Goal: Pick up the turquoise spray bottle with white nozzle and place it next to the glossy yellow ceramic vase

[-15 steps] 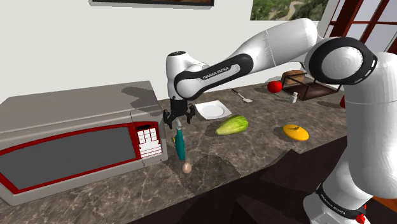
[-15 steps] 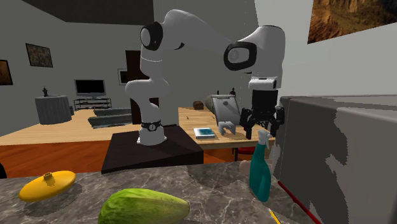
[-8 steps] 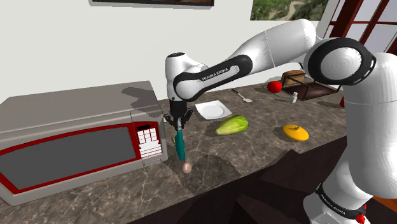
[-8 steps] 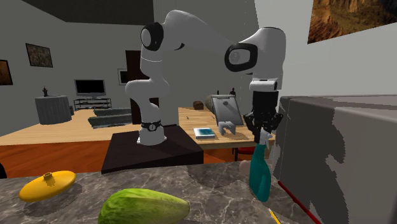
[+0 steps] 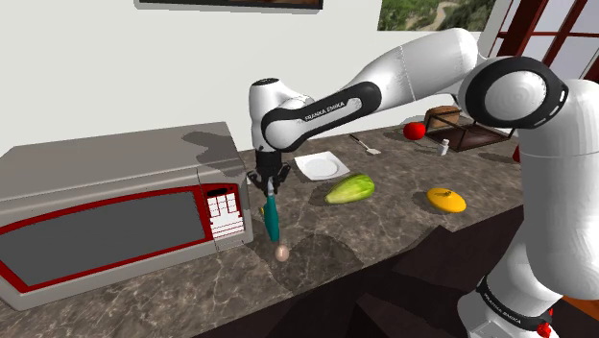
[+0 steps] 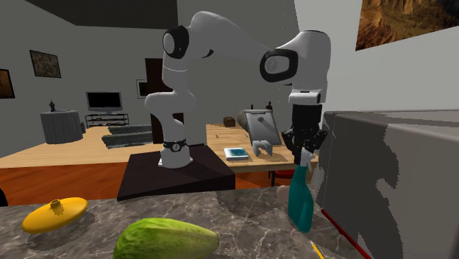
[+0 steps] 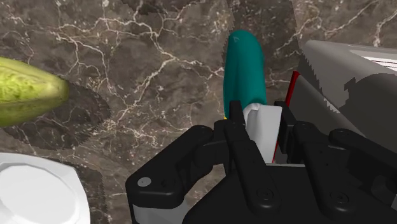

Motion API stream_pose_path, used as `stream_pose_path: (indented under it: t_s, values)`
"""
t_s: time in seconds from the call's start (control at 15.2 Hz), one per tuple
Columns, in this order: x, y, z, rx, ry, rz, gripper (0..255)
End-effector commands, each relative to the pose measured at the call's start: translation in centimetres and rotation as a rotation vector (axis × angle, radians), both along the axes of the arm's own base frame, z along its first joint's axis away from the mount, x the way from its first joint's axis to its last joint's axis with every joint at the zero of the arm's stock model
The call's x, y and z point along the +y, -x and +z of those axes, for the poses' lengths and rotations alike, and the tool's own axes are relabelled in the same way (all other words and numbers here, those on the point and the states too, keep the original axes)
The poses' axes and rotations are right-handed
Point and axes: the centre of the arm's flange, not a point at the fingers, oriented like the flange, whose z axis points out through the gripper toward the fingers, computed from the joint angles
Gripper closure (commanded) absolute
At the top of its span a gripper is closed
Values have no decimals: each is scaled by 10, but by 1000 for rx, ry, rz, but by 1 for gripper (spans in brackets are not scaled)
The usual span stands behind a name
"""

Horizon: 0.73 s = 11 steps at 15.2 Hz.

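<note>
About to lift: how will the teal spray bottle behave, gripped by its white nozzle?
The tall, narrow teal spray bottle stands upright, so it probably tips easily. The fingers clasp only its white nozzle, so the body may swing. It looks rigid, likely light.

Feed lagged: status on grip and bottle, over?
Gripper shut on spray bottle nozzle. Bottle standing on counter beside microwave. Green vegetable lies between it and yellow vase.

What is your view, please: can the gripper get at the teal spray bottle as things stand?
Yes, it seems so: the gripper is closed around the white nozzle of the upright teal spray bottle, with the microwave close beside it but not between them.
</note>
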Motion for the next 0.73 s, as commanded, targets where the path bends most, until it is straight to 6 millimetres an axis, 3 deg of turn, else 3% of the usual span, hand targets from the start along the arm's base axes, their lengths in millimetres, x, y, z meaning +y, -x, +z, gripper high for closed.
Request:
stream_pose_path:
  t_s: [0.0, 0.66]
  values:
    - [0, 0, 8, 1, 0, 0, 255]
    - [0, 0, 60, 1, 0, 0, 255]
